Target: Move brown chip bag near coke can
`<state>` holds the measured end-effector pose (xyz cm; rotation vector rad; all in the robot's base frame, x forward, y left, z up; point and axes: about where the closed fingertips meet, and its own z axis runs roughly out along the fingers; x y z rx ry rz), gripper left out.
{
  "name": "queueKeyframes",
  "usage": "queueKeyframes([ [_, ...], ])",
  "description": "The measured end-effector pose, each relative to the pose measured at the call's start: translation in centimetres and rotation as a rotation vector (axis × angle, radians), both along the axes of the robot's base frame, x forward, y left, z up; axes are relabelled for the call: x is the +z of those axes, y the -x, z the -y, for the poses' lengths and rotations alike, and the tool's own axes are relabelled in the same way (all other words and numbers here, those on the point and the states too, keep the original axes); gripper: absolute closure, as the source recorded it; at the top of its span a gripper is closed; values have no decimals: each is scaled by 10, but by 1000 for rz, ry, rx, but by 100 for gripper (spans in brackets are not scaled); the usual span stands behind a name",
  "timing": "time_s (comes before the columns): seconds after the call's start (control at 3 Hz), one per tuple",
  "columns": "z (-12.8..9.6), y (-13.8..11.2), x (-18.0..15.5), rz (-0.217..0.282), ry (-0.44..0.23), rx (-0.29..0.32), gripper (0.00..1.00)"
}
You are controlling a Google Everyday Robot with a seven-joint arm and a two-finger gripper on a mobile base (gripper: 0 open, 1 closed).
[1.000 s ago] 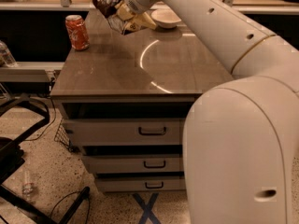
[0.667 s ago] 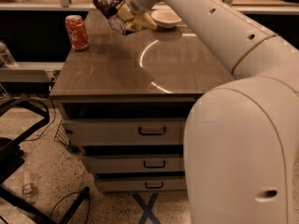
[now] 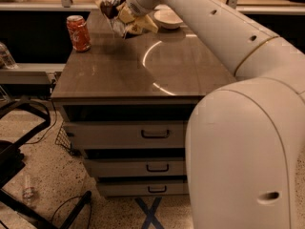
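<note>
At the far left, off the table and lower down, a clear plastic bottle point(image 3: 5, 56) sits on a ledge. On the brown tabletop point(image 3: 119, 75) the coke can point(image 3: 78, 32) stands upright near the left edge, toward the back corner. Just right of it, with a strip of bare table between them, the brown chip bag point(image 3: 136, 26) hangs crumpled at the end of the robot's white arm point(image 3: 209, 23). Its dark top points toward the can and its pale yellow part toward a small white bowl point(image 3: 164, 18). The gripper point(image 3: 120, 22) is mostly buried in the foil and is opening on the bag, letting it go a little above the surface at the back of the table. This looks like the release step: the bag is being let go, already close to the can but not yet set down. The next move likely calls for finishing the release, then drawing the gripper back. It must keep clear of the can, which could tip or be pushed over the left edge just beside it. There is more open room toward the front of the table than toward the back edge. The robot's bulky body point(image 3: 243, 161) fills the right foreground, beside the drawers point(image 3: 128, 133).
</note>
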<state>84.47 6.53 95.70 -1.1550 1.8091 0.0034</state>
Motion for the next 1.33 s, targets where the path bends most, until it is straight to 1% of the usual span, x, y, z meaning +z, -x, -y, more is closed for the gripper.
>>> queueKeyframes([
  [0.33,-2,0,-3,-4,1,3,0],
  [0.67,-2,0,-3,-4,1,3,0],
  [1.0,0,-4,4,-21,3,-21,0],
  [1.33,48,-14,21,-87,-67,-151,0],
])
